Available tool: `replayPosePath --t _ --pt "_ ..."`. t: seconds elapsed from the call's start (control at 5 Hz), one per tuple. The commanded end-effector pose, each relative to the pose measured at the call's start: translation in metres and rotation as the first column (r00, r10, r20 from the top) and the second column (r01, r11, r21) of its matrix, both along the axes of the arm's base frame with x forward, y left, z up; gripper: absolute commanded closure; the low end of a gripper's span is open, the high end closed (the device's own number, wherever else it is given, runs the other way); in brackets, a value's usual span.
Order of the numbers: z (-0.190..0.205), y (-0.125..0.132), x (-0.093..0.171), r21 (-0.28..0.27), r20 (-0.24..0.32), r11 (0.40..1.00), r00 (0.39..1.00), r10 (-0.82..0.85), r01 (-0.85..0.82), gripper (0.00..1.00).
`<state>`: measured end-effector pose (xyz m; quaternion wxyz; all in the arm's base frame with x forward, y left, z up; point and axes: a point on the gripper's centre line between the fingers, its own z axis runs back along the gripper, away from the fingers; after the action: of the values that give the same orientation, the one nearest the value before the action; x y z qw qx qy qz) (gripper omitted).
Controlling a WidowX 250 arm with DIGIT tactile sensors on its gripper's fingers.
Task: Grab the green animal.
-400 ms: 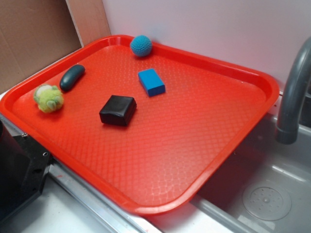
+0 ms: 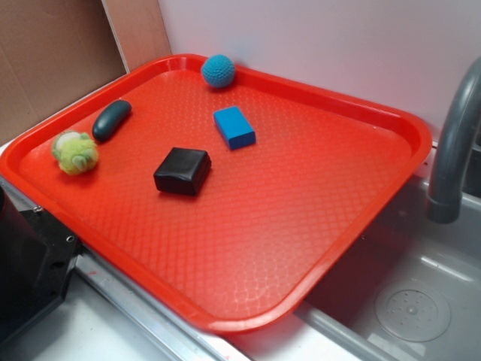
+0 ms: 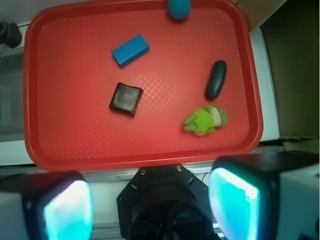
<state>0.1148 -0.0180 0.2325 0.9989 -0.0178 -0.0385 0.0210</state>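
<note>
The green animal (image 2: 74,153) is a small fuzzy yellow-green plush with pale patches. It lies on the red tray (image 2: 323,226) near its left edge. In the wrist view the green animal (image 3: 206,120) lies at the tray's lower right, next to the dark teal oblong. My gripper (image 3: 150,207) is high above the scene, over the robot base and off the tray's near edge. Its two pads (image 3: 67,210) glow cyan and stand wide apart with nothing between them. The gripper itself does not show in the exterior view.
A dark teal oblong (image 2: 111,119), a black square block (image 2: 182,170), a blue block (image 2: 234,126) and a blue crocheted ball (image 2: 218,71) lie on the tray. The black robot base (image 2: 30,263) is at the lower left. A grey faucet (image 2: 455,143) and sink drain (image 2: 412,308) are on the right.
</note>
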Motion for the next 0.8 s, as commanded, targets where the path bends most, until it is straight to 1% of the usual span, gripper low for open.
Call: replayPosePath --t 0.0,0.2,0.4,0.6 --pt "-0.01 0.011 0.001 -0.011 0.011 0.948 0.948 0.318 -0.318 0.0" --pt "-0.041 0.035 0.0 -0.032 0.023 0.84 0.84 0.543 -0.542 0.0" --pt "-0.07 0.051 -0.006 -0.058 0.008 0.678 0.679 0.734 -0.732 0.0" --pt "-0.097 0.065 -0.01 -0.09 0.03 0.496 0.496 0.868 -0.864 0.0"
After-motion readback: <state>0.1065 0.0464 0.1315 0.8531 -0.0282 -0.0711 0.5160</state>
